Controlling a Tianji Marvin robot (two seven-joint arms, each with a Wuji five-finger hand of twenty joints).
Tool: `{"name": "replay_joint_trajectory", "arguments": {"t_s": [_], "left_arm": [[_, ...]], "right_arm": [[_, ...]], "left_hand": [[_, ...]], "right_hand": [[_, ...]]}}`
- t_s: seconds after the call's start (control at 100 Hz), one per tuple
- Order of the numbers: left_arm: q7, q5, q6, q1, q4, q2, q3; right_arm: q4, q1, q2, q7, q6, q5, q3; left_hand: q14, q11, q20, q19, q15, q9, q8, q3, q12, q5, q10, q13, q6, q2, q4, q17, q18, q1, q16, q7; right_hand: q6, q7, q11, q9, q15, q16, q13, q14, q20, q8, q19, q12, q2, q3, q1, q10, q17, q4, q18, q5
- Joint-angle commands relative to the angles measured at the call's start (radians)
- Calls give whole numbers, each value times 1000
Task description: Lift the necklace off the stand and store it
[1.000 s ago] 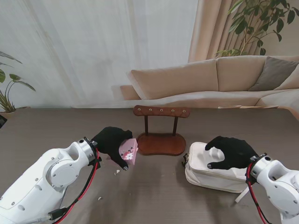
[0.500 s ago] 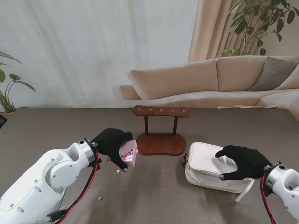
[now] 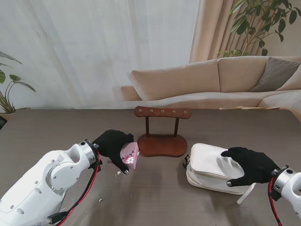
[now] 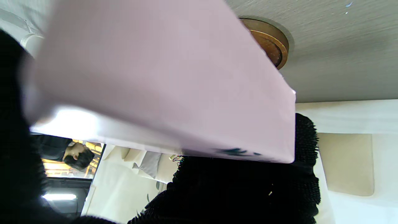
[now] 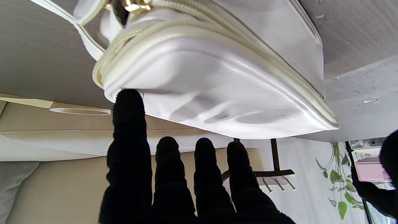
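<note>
One wooden necklace stand point(image 3: 162, 132) is seen at the centre of the stand-camera frame: a dark brown crossbar carrying five small brass pegs, held up by two thin posts on an oval base. No necklace can be made out on the pegs or elsewhere; where it lies cannot be told.

One pink box point(image 3: 129, 155) is gripped in the left hand point(image 3: 113, 143), at centre-left of the frame, just beside the base of the necklace stand. Its faces are smooth and flat, with small dark marks on the side turned to the camera. In the left wrist view the box point(image 4: 161, 81) fills most of the picture, and black knitted fingers point(image 4: 248, 186) are curled round its edge.

One white bag point(image 3: 214, 175) lies at lower right on the brown wood-grain table point(image 3: 155, 197). It is made of glossy, slightly creased leather, rounded at the corners, with a zip running round its rim and a thin strap trailing off. The right hand point(image 3: 249, 165), in a black textured glove, is laid over its right part, fingers extended and slightly apart. In the right wrist view four fingers point(image 5: 129, 130) are seen stretched out side by side in front of the bag point(image 5: 217, 84), one fingertip reaching its edge; nothing is clasped.

Two tiny pale scraps point(image 3: 118, 173) are scattered on the table near the left arm.
</note>
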Motion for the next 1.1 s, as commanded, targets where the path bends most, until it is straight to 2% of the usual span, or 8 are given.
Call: {"name": "replay_joint_trajectory", "arguments": {"t_s": [0.0,0.15,0.3,0.68,0.73,0.78,0.92,1.09], "left_arm": [[-20,1,4,0,-11,-1,0],[-23,1,3,-2,-10,0,2],[-25,1,5,-2,-11,0,4],[-31,0,8,-3,-12,1,7],[-31,-1,8,-4,-12,1,7],[-32,-1,8,-4,-11,1,8],[-33,-3,12,0,-13,1,7],[-33,-3,15,7,-17,1,4]], "right_arm": [[-12,-14,6,19,-15,-10,4],[-14,-17,7,-4,-32,-64,8],[-5,-11,9,-36,-42,-119,-2],[40,34,21,-127,-41,-272,-60],[54,45,24,-144,-35,-297,-75],[67,56,28,-156,-30,-319,-88],[111,93,39,-202,-29,-379,-128],[161,131,50,-224,-33,-410,-177]], "left_hand": [[-81,115,31,76,369,104,38,465,32,88,-157,85,-206,151,24,39,-68,553,94,700],[-81,115,31,75,369,104,38,465,32,88,-158,85,-206,150,24,38,-69,553,93,700],[-81,115,31,76,369,104,38,465,32,89,-157,85,-206,150,24,38,-68,554,94,700],[-82,114,31,76,369,103,38,465,31,89,-158,85,-206,151,24,39,-70,554,93,700],[-82,115,31,76,369,103,38,465,32,89,-159,85,-206,151,24,39,-69,554,93,700],[-82,115,31,75,369,103,38,464,32,89,-159,85,-206,151,24,39,-69,553,93,700],[-81,115,31,75,370,104,38,464,32,89,-157,85,-206,151,24,38,-69,553,94,700],[-81,115,31,75,370,103,38,464,32,89,-156,85,-206,151,25,39,-68,554,93,700]], "right_hand": [[44,5,4,-49,-19,-15,-48,15,3,-33,-45,-23,-37,32,-60,28,-754,-48,-12,-61],[120,2,0,-99,-30,-24,-79,28,7,-58,-70,-32,-76,24,-33,43,-773,-79,-17,-106],[165,2,13,-126,-39,-39,-102,43,5,-85,-94,-39,-92,13,-15,61,-771,-111,-15,-108],[203,-26,6,-138,-41,-55,-120,53,6,-122,-112,-55,-97,13,-5,79,-771,-123,-11,-108],[202,-28,7,-138,-38,-56,-116,51,7,-125,-111,-55,-104,18,6,79,-766,-115,-9,-106],[203,-28,13,-138,-32,-57,-110,52,11,-132,-110,-55,-115,24,24,80,-757,-86,-6,-104],[184,24,48,-112,-8,-51,-83,42,32,-124,-96,-43,-159,80,142,73,-730,53,6,-107],[159,54,57,-87,9,-42,-57,39,40,-113,-88,-40,-172,101,175,61,-714,82,8,-86]]}}
